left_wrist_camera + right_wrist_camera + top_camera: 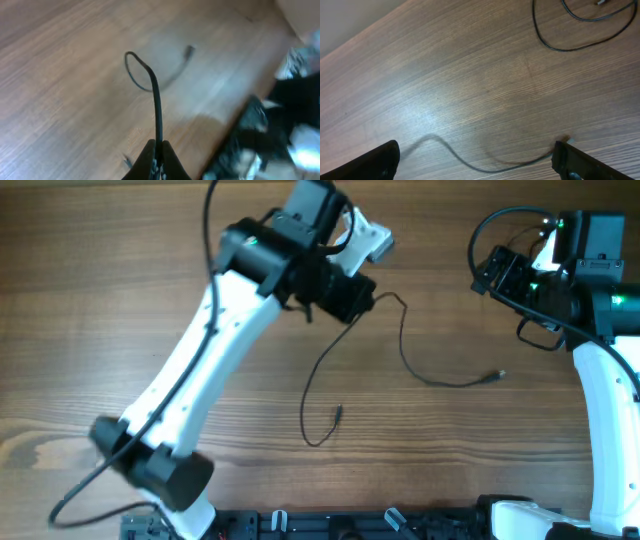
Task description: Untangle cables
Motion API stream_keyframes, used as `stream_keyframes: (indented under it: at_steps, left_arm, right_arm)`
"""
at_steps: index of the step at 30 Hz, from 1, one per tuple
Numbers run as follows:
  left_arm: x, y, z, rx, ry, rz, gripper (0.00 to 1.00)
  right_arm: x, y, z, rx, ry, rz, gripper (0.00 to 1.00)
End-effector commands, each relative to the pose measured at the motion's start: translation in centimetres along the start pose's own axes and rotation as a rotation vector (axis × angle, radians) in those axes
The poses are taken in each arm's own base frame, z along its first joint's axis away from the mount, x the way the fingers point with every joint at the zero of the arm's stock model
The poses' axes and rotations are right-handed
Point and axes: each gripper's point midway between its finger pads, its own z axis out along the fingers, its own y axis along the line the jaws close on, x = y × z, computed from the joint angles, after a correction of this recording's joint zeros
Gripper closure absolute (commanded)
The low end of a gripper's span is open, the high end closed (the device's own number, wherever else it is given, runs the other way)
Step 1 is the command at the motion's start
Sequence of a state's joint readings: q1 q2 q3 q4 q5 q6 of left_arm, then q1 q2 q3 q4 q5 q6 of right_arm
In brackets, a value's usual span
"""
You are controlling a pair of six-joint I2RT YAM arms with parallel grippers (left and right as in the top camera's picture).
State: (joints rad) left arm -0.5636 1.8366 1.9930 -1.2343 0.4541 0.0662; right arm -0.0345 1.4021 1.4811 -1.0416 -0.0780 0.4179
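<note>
Pinching one of the cables (pixel 318 380) between clenched fingers, the left gripper (pixel 158 159) holds it above the bench (pixel 120 300), toward the far edge. The step in hand looks like drawing the cords apart. From the grip, one strand drops toward the near side and ends in a hooked tail with a plug (pixel 338 413). A second strand (pixel 403 340) runs rightward, sags and ends in a second plug (pixel 500 376), well apart from the first. In the open the two lie spread on the wood without crossing. Whether they join or cross under the gripper is hidden, so it cannot be told if this is one cord or two.

The left arm (pixel 200 370) stretches diagonally from its near-left base across the bench, with the wrist over the grip. The right gripper (pixel 476 155) hovers high with its jaws spread wide, holding nothing, and a cable lies on the bench between its fingers (pixel 380 160).

The next move probably calls for the left gripper to open and let the cable drop. The two arms would then part gently, since a thin cord can slip.
</note>
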Motion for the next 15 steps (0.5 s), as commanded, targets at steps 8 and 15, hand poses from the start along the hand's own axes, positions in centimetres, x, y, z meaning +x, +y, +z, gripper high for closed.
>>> stream_keyframes:
  at_steps: [8, 15]
  left_arm:
    - [-1.3, 10.3, 4.2, -0.436, -0.134, -0.719, 0.00]
    - [-0.3, 13.7, -0.2, -0.545, -0.165, -0.739, 0.00]
  right_arm:
    - [2.3, 1.4, 0.2, -0.105, 0.108, -0.131, 0.00]
    - [7.6, -2.1, 2.5, 0.032, 0.289, 0.007, 0.00]
